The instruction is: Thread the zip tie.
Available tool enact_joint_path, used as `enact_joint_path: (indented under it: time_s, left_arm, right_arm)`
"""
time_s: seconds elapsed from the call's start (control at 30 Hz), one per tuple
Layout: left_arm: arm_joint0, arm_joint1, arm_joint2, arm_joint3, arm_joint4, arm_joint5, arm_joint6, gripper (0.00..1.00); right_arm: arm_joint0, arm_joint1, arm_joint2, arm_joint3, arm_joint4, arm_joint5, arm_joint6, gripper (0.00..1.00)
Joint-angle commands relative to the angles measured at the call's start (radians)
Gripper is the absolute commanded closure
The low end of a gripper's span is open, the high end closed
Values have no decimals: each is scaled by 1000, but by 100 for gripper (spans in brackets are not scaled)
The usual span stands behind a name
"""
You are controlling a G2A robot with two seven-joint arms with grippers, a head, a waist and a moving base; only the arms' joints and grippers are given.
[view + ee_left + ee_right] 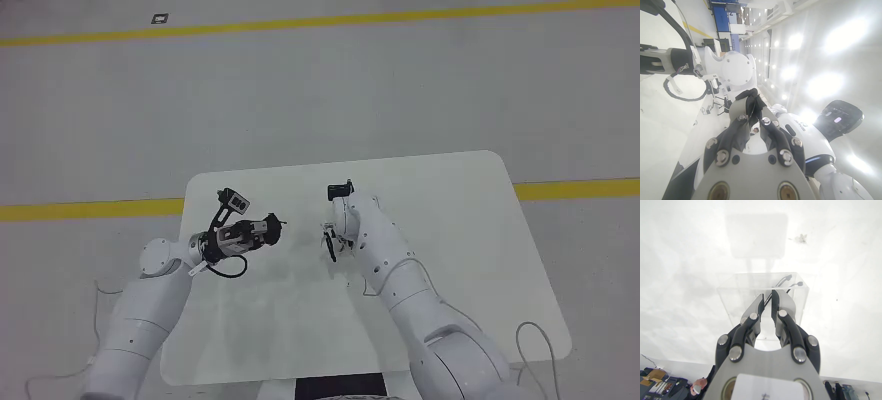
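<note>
My left gripper (274, 228) hangs over the left part of the white table (450, 200), its tips toward the other arm. In the left wrist view my left gripper (753, 93) is shut on a thin black zip tie (753, 109) that runs between the black-padded fingers (745, 103). My right gripper (331, 245) sits near the table's middle. Its wrist view shows my right gripper (767, 292) dipped into a clear plastic box (802, 306). The fingers (775, 302) stand narrowly apart, and black zip ties (784, 280) run between them, heads toward the box's far corner.
The table top (687, 275) around the box is bare apart from a small scrap of debris (801, 238) beyond it. Yellow floor lines (90, 210) run behind and beside the table. A short gap separates the two grippers.
</note>
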Motion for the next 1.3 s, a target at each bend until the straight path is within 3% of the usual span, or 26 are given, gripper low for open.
enact_joint_path:
  time_s: [0.0,0.1,0.67,0.87,1.2,1.27]
  left_arm:
    - [0,0,0,0,0,0,0,100]
    - [0,0,0,0,0,0,0,100]
    - [0,0,0,0,0,0,0,100]
    - [0,0,0,0,0,0,0,100]
    - [0,0,0,0,0,0,0,100]
    - [0,0,0,0,0,0,0,100]
  right_arm:
    - [1,0,0,1,0,0,-1,91]
    - [1,2,0,-1,0,0,-2,100]
    - [-40,15,-7,-95,0,0,23,100]
    - [-83,22,-1,-191,0,0,58,100]
    - [-198,12,24,-448,35,-2,140,100]
    - [-215,15,37,-484,73,-26,140,100]
